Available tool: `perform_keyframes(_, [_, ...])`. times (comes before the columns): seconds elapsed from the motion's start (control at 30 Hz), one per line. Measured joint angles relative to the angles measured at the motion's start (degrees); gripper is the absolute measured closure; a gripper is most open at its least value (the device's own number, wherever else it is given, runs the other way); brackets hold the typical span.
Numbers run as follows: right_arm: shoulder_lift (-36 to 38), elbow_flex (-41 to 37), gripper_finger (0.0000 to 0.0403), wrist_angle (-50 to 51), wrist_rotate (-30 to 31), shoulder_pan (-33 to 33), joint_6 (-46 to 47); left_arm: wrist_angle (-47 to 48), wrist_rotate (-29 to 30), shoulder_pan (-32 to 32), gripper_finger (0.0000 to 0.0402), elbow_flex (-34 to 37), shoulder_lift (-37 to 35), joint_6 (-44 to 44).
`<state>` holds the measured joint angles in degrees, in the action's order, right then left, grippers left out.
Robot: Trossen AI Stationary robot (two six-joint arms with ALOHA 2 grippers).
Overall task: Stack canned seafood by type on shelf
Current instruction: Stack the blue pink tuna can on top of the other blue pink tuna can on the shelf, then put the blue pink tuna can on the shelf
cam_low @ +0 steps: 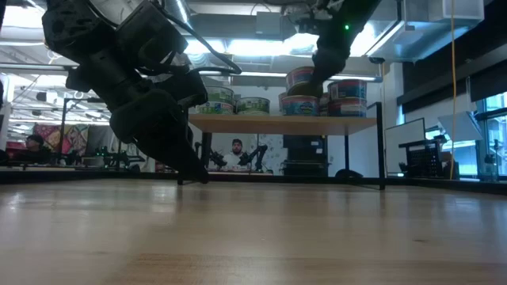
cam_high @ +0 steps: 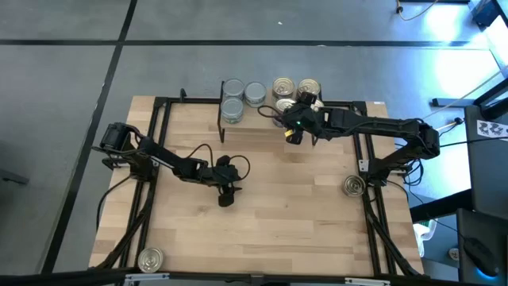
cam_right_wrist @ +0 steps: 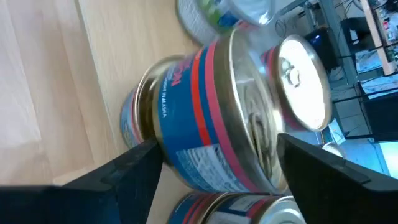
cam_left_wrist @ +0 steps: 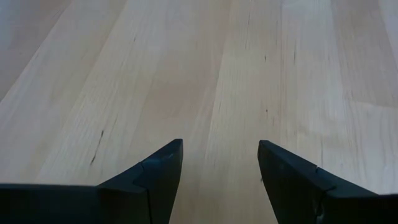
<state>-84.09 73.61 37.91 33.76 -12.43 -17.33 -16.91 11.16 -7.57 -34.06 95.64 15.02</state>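
Observation:
The shelf [cam_low: 261, 124] stands at the table's far edge. Silver-topped cans [cam_high: 234, 89] sit on its left half and gold-topped cans [cam_high: 308, 86] on its right half, some of them stacked two high [cam_low: 346, 96]. My right gripper [cam_high: 291, 133] reaches in from the table's right to the shelf's near edge. It is open around a gold-topped can [cam_right_wrist: 211, 118] with a blue and red label. My left gripper [cam_high: 225, 194] hangs open just above the bare table's middle [cam_left_wrist: 221, 146] and touches nothing. My right gripper has the can between its two open fingers [cam_right_wrist: 140, 168]. The gold lid [cam_right_wrist: 255, 124] faces one finger and the can's bottom end [cam_right_wrist: 146, 99] faces the other. In the low view the can [cam_low: 299, 77] is level with the upper row, above a lower can. I cannot tell whether it rests on that can.
One loose can [cam_high: 354, 185] stands near the table's right edge and another [cam_high: 151, 259] at its near left corner. Black frame rails [cam_high: 159, 143] run along both sides of the table. A person sits in the room beyond the shelf [cam_low: 235, 150].

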Motion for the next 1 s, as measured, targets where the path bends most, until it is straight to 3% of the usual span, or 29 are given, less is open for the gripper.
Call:
perform_keyframes(0.43, [0.07, 1.65, 0.0095, 1.3, -3.72, -0.3, 2.98, -0.04, -0.02, 0.0, 0.0194, 0.0, 0.0, -0.02])
perform_keyframes(0.6, [0.0, 6.82, 0.0095, 9.78, -3.96, 3.39, 6.86, -0.04, -0.02, 0.0, 0.0194, 0.0, 0.0, -0.02])
perform_keyframes(0.7, [0.0, 10.37, 0.0095, 18.27, -6.55, 7.54, 13.13, -0.04, -0.02, 0.0, 0.0194, 0.0, 0.0, 0.0])
perform_keyframes(0.8, [0.11, 11.62, 0.0095, 26.78, -12.88, 12.09, 21.76, -0.04, -0.02, 0.0, 0.0194, 0.0, 0.0, -0.01])
perform_keyframes(1.0, [0.07, 5.7, 0.012, 41.31, -21.45, 20.27, 41.72, -0.1, -0.02, 0.0, 0.0194, 0.0, 0.0, 0.0])
